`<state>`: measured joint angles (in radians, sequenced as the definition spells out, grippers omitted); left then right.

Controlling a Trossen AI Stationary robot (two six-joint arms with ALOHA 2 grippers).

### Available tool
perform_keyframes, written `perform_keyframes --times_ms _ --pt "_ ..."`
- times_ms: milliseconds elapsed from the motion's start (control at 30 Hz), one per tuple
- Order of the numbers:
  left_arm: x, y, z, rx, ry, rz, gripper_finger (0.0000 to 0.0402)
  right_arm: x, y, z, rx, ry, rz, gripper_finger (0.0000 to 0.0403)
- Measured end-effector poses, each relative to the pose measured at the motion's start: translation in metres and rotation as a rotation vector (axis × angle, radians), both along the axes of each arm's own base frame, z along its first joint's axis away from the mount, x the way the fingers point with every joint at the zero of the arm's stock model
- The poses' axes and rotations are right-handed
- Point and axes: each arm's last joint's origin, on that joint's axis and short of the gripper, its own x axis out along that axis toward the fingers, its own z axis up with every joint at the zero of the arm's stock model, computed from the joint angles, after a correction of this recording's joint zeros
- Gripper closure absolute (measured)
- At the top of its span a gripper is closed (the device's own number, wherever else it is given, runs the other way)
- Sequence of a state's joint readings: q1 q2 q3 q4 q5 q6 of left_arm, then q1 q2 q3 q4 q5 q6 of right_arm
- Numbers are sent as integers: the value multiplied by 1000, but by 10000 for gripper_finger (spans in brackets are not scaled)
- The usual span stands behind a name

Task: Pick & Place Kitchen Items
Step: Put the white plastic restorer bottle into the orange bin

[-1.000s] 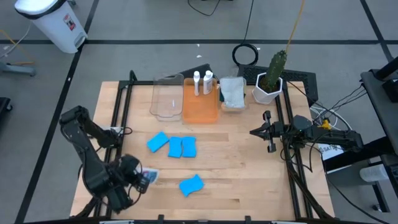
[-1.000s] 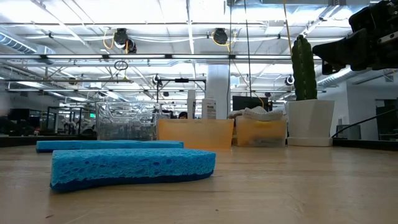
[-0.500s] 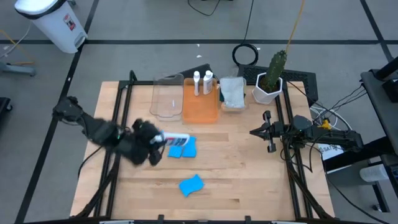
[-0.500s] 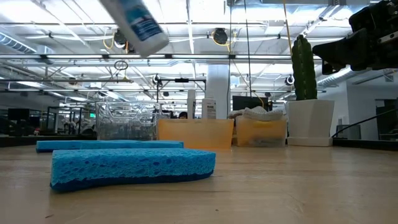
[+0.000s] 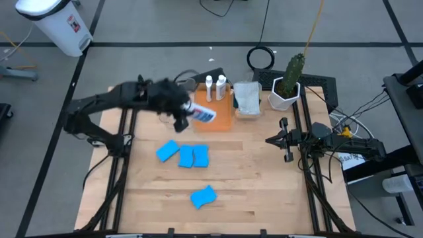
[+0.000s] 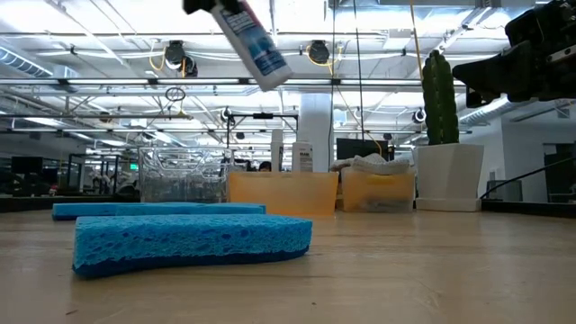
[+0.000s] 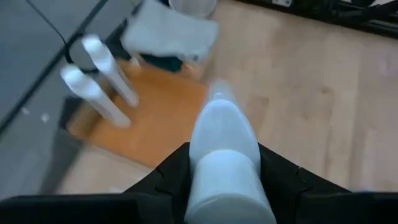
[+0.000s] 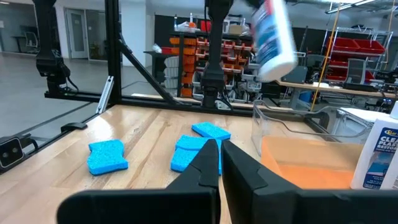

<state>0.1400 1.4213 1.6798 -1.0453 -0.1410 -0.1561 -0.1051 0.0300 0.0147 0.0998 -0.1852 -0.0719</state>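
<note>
My left gripper (image 5: 185,111) hangs over the near left part of the orange bin (image 5: 221,122), shut on a white bottle with a blue label (image 5: 202,114). The low view shows the same bottle (image 6: 255,42) high above the table. Two more white bottles (image 5: 215,87) stand upright in the bin's far end. Several blue sponges (image 5: 185,155) lie flat on the table, with one more (image 5: 203,196) nearer the front. My right gripper (image 5: 285,140) waits shut at the right side, touching nothing. My left gripper pinches one end of the bottle (image 7: 225,177) between its two fingers (image 7: 169,177), one on each side. The fingers slant down from the table's left, and the bottle runs on along them. It is lifted clear and tilted, its free end (image 6: 274,79) pointing down and to the right.
A clear bin (image 5: 177,102) stands left of the orange one. A small bin with folded cloths (image 5: 246,99) stands to its right, then a white pot with a cactus (image 5: 287,82). Bare wood lies between the sponges and my right gripper.
My left gripper has swung from the table's near left corner up and toward the far edge and the right, over the sponges to above the orange bin. It has rolled its wrist on the way. The bottle has stayed in its hold and now points down and right.
</note>
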Motion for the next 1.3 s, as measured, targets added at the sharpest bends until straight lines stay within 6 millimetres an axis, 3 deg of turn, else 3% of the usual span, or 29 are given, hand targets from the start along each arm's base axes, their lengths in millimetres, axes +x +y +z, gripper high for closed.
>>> perform_keyframes --times_ms 167,333,500,700,967,1300 --pt "21 37 19 90 94 -16 264 0 0 0 0 0 0 403" --pt "46 77 15 115 220 -1 264 0 0 0 0 0 0 403" --pt "70 114 -18 84 324 7 264 0 0 0 0 0 0 403" --pt "88 144 -58 9 416 13 264 0 0 0 0 0 0 403" --pt "101 161 -89 -25 485 32 264 0 0 0 0 0 0 403" --pt "107 162 -100 -38 503 29 264 0 0 0 0 0 0 403"
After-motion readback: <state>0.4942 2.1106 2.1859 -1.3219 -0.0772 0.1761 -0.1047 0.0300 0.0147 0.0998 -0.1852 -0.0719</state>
